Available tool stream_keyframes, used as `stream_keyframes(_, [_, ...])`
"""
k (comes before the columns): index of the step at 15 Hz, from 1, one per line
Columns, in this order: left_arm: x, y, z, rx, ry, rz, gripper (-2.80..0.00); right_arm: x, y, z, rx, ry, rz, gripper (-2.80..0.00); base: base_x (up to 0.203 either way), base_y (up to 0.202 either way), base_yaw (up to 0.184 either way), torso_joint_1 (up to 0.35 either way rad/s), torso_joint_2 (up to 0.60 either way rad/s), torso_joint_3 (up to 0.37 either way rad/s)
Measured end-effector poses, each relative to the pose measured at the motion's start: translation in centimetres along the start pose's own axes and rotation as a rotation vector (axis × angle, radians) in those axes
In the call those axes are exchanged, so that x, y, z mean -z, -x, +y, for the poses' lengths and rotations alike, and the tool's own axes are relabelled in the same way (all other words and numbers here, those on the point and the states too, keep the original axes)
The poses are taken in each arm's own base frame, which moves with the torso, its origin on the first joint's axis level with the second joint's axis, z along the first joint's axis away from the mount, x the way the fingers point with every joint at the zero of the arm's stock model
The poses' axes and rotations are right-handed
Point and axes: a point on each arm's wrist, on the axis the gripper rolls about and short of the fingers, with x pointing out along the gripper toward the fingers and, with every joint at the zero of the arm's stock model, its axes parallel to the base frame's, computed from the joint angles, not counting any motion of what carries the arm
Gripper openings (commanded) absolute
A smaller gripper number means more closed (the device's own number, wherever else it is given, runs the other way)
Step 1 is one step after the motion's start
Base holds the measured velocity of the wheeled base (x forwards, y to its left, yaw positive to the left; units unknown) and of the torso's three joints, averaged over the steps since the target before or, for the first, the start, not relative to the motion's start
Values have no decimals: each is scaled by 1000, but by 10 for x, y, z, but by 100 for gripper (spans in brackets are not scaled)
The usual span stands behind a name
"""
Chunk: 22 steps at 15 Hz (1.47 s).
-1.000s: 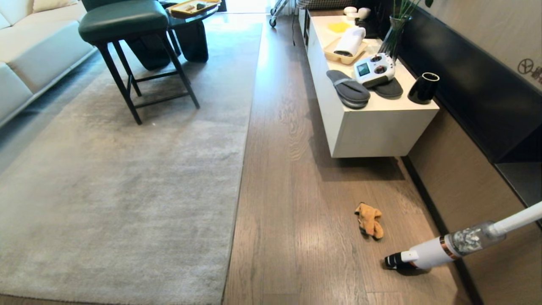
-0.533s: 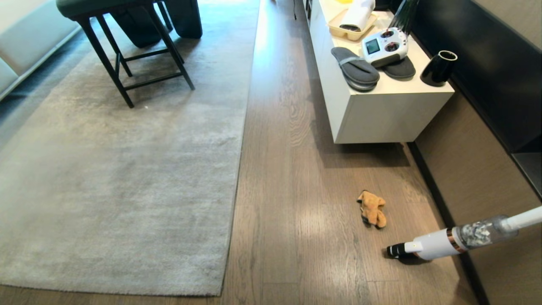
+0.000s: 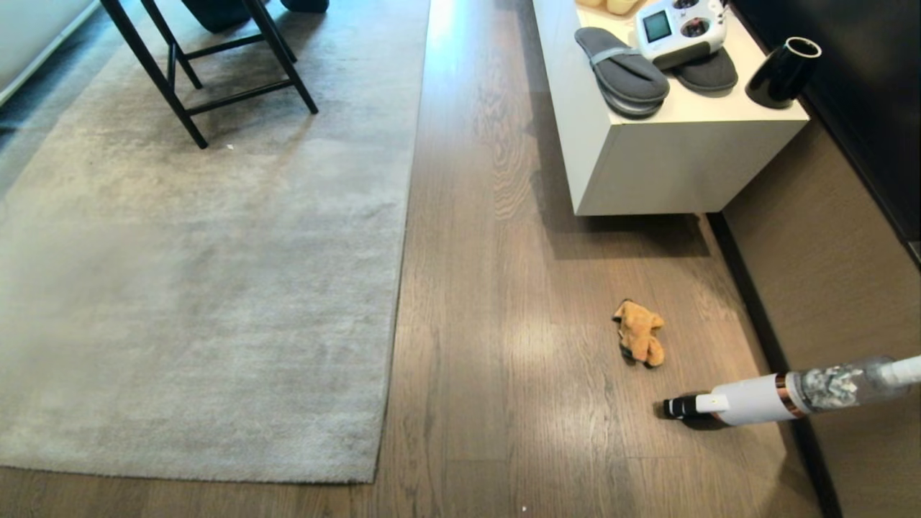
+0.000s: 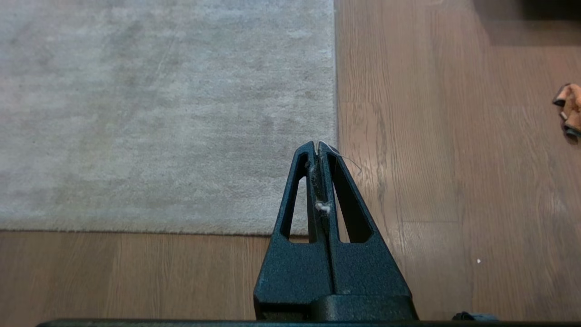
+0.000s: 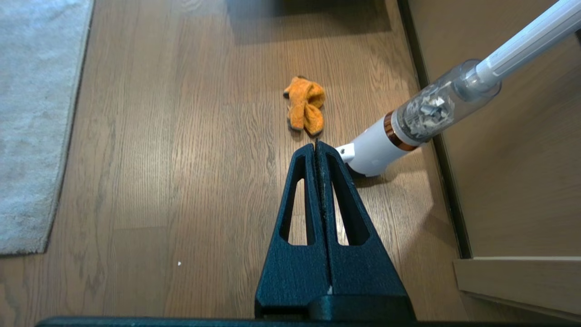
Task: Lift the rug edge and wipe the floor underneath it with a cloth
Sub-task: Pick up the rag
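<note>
The pale grey rug (image 3: 201, 288) lies flat on the brown wood floor (image 3: 489, 324), its near right corner showing in the head view. A crumpled orange cloth (image 3: 639, 332) rests on the planks to the rug's right. Neither arm shows in the head view. In the left wrist view my left gripper (image 4: 317, 144) is shut and empty, hanging above the rug (image 4: 159, 113) corner, with the cloth (image 4: 569, 106) far off to the side. My right gripper (image 5: 316, 143) is shut and empty, held above bare floor (image 5: 181, 159) just short of the cloth (image 5: 305, 105).
A white stick vacuum (image 3: 763, 398) slants up from the floor close to the cloth, by the wall. A white low cabinet (image 3: 676, 158) holds grey slippers (image 3: 622, 72), a controller and a black cup. A black stool (image 3: 209, 79) stands on the rug's far part.
The head view has tipped downward: the whole scene slid up the picture, the stool seat and most of the sofa left the frame, and the rug's near edge moved up. Nothing on the floor moved.
</note>
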Motion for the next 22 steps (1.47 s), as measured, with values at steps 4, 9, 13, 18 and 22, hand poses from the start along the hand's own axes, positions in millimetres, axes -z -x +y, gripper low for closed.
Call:
stream_keyframes(4, [0, 0, 0, -9, 25, -1, -280, 0, 0, 0, 0, 0, 0, -280, 0, 0, 0, -1, 0, -194])
stream_keyframes(9, [0, 0, 0, -5, 27, -1, -280, 0, 0, 0, 0, 0, 0, -280, 0, 0, 0, 3, 1, -197])
stream_keyframes(13, [0, 0, 0, -7, 28, -2, -280, 0, 0, 0, 0, 0, 0, -280, 0, 0, 0, 1, 3, -196])
stream_keyframes(18, [2, 1, 0, 0, 28, 33, -280, 0, 0, 0, 0, 0, 0, -280, 0, 0, 0, 2, 1, -197])
stream_keyframes(22, [1, 1, 0, -4, 28, 34, -280, 0, 0, 0, 0, 0, 0, -280, 0, 0, 0, 1, 4, -197])
